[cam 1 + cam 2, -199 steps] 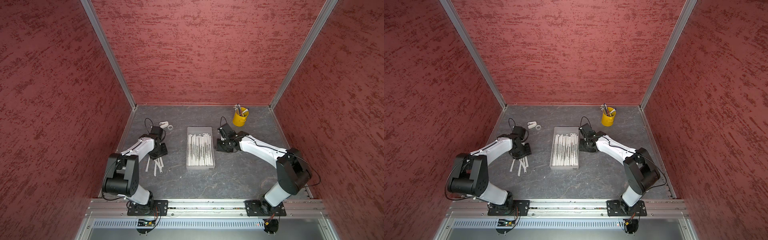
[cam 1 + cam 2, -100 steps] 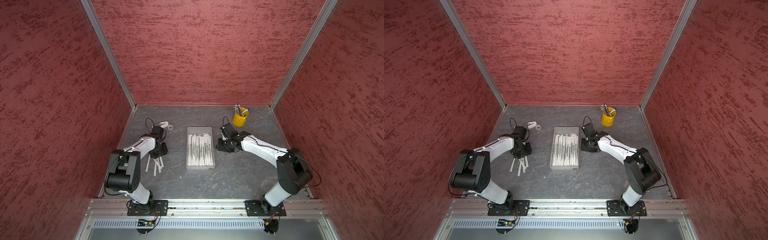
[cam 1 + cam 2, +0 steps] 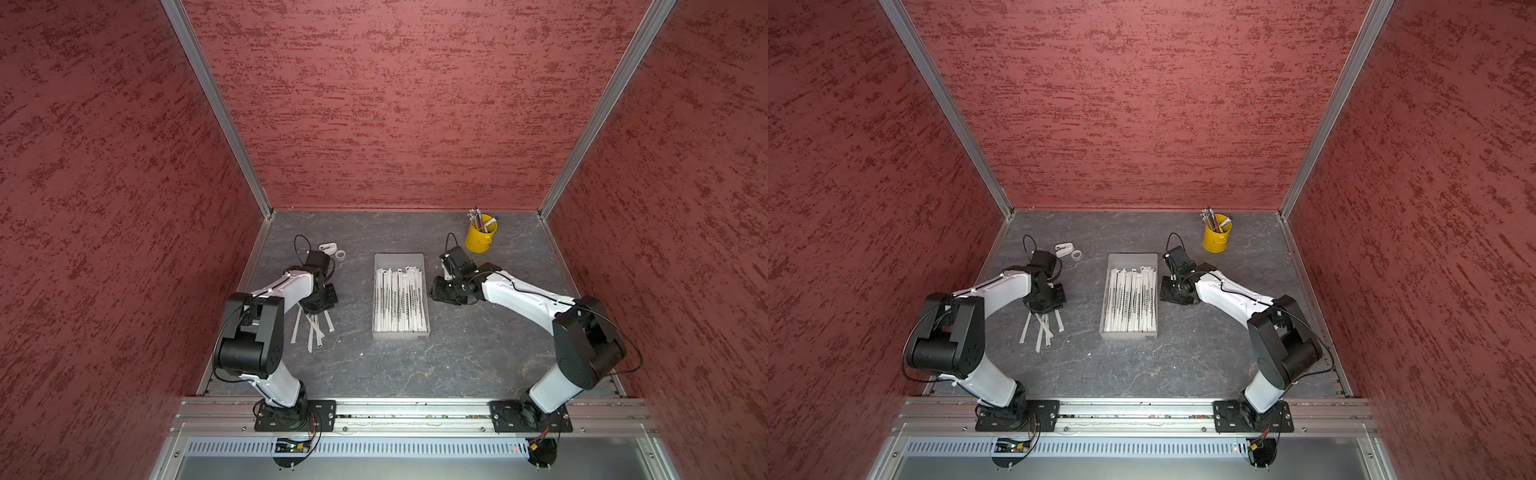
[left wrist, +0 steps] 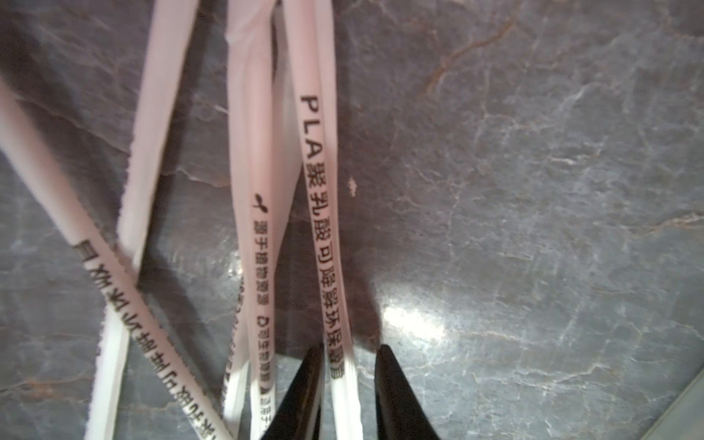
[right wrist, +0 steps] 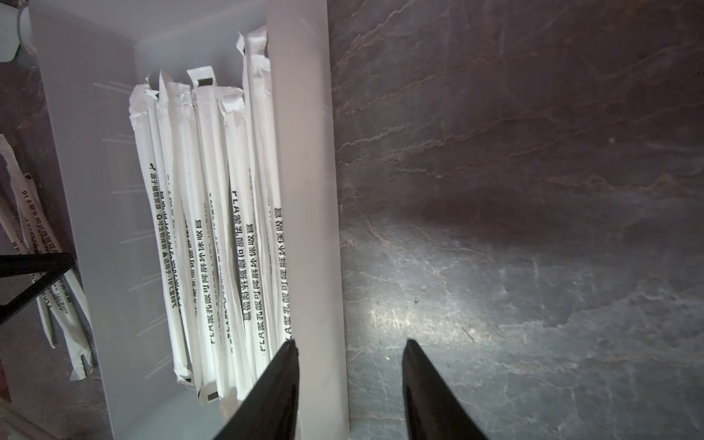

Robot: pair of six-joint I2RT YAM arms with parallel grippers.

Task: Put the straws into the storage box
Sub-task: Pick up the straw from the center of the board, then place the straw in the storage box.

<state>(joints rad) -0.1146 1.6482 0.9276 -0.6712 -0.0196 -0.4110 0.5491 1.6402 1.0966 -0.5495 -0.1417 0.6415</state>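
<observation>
The left jaws stand slightly apart astride 1 of the loose straws (image 4: 324,228) lying on the tabletop (image 4: 533,228). Its wrapper touches 1 black tip, while a sliver of tabletop shows between it and the other, so nothing is clamped. That wrapper reads "PLA", followed by a line of black Chinese characters. Just beside the jaws, another wrapper (image 4: 259,266) carries a small leaf mark and finer Chinese print. Farther off, a wrapper with upside-down print (image 4: 114,282) crosses a blank one. All of them run out of frame. In both top views the left wrist hides these jaws and the far ends of about 5 loose straws.

The right jaws are partly open and empty. 1 tip is above the long wall of the storage box (image 5: 304,190) and the other above bare tabletop. Beside that first tip, packed straws fill the box side by side, repeating the "PLA" line. 1 wrapper seems to end in a temperature range, though the print is small. A dark mark at the box's corner (image 3: 1147,331) is too small to read.

A yellow cup (image 3: 480,240) of pens stands well apart from the right jaws.
</observation>
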